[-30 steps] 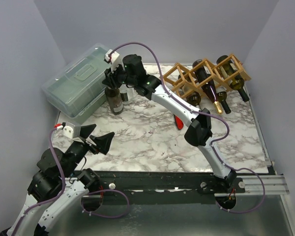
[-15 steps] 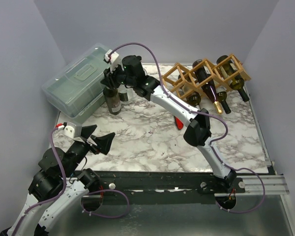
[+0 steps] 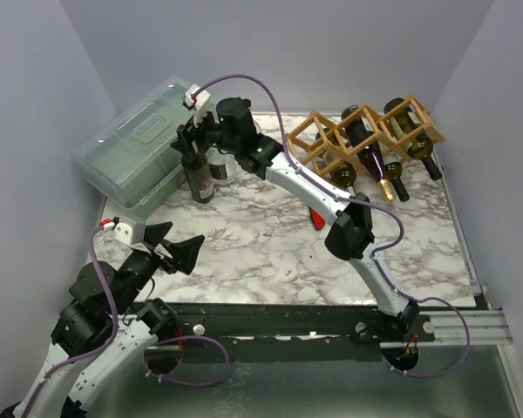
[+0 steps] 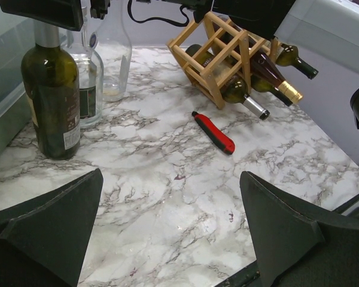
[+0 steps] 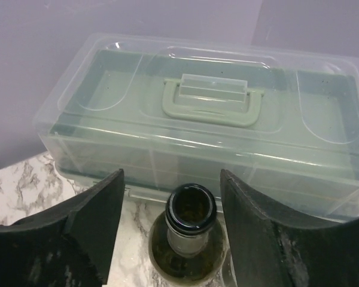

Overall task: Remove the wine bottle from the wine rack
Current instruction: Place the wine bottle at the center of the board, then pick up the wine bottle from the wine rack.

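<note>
Bottle stands under the right gripper [image 5: 170, 179]
The wine bottle [image 5: 191, 210] stands upright on the table [image 3: 270, 239], its neck between spread fingers [image 5: 96, 215] that don't touch it. The plastic box [image 5: 209, 137] is just behind. The wine rack [image 3: 340, 139] is well apart. The left gripper [image 4: 170, 176] is spread wide.

Camera layout: one high overview, two close wrist views.
The top camera looks down and forward from behind the arms, taking in the whole counter [image 3: 270, 235]. The left wrist camera sits low at front-left, facing across to the wine rack [image 4: 218, 60]. The right wrist camera slants down, very close, on the wine bottle [image 5: 190, 209] and plastic box [image 5: 107, 89]. All three views share that bottle.
</note>
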Motion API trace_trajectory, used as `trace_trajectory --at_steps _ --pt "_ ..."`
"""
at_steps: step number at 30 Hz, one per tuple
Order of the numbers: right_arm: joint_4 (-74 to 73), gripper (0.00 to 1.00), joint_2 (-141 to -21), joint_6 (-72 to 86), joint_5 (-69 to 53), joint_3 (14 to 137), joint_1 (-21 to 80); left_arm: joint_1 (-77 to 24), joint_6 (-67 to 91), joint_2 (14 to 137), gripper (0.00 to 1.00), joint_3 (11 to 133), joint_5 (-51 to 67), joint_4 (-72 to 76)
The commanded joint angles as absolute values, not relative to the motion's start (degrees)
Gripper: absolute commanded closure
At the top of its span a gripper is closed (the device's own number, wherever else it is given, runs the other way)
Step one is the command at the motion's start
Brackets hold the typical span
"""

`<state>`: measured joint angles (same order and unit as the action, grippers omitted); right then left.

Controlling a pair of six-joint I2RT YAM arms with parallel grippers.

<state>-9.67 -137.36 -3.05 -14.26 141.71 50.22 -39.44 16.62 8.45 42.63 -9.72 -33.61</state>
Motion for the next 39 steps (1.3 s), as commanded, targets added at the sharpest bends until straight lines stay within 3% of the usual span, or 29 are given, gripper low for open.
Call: trace_trajectory --at_steps 1,5,16,25,39 --pt "-8.4 0.30 -136.7 -3.0 -14.3 144.2 50.8 -39.1 16.9 7.6 0.01 42.4 -10.2 -34.4" --pt "-9.7 0.19 -135.3 -2.5 -15.6 145.5 50.8 -39.2 17.0 7.4 0.01 42.5 -10.0 -34.3" --pt "-16.3 0.06 -129.8 -4.4 -21.8 148.2 50.7 -39.1 17.6 7.2 0.01 41.8 -8.3 -32.7" --pt "-25.8 0.04 -121.9 -10.0 -28.0 145.0 50.0 -39.1 18.7 8.9 0.01 40.5 -4.7 -28.7" --pt "-36.1 0.01 -103.8 -14.9 -27.4 127.9 45.0 -39.1 13.8 16.7 0.01 42.4 -2.2 -23.4"
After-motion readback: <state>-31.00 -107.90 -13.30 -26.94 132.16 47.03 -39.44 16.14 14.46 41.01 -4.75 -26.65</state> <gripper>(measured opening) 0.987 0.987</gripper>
